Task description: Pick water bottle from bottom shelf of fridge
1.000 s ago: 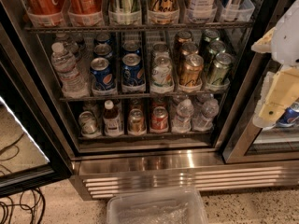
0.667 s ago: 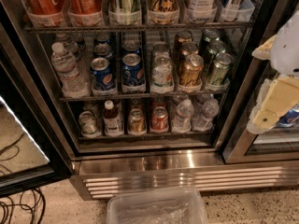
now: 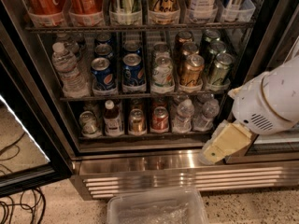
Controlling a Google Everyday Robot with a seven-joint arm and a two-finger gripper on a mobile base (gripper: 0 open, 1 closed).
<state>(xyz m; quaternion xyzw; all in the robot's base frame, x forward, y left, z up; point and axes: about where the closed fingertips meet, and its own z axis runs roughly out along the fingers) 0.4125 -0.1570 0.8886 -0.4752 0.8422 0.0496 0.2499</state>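
Hand (image 3: 225,143), open, hangs low right of the water bottle (image 3: 183,115), flanked by red can (image 3: 160,119) and clear bottle (image 3: 205,115).

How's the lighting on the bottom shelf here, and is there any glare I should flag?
Camera view: the bottom shelf is shadowed by the rack above, so the water bottle beside the red can shows only pale glints. Same view: glare streaks the fridge along its steel base, and the door edge glows white. The claw, lower right outside the shelf, is brightly lit.
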